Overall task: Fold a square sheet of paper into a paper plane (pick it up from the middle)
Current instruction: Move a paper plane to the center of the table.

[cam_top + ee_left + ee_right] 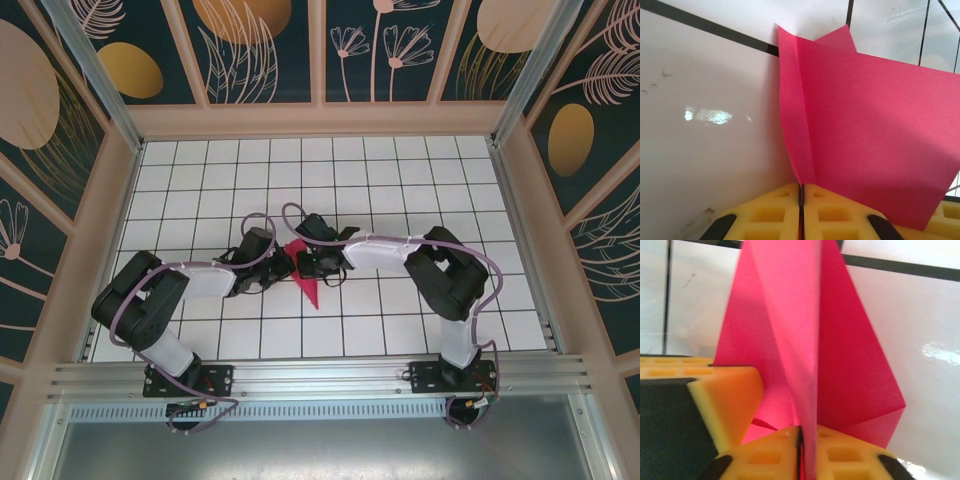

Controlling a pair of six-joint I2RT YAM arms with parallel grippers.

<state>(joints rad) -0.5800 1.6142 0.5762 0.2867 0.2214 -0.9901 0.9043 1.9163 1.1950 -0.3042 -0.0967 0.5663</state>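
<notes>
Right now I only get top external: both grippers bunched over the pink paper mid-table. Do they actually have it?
Observer: In the left wrist view, the left gripper has its yellow pads shut on a creased edge of the paper.
Operator: Right one?
Observer: The right gripper is shut on it too; a flap stands upright out of the seam between its pads.
Operator: Clearance between them?
Observer: Tight. In the right wrist view a yellow pad of the left gripper sits close beside the paper; whether it touches the right gripper's pad, I cannot tell.
</notes>
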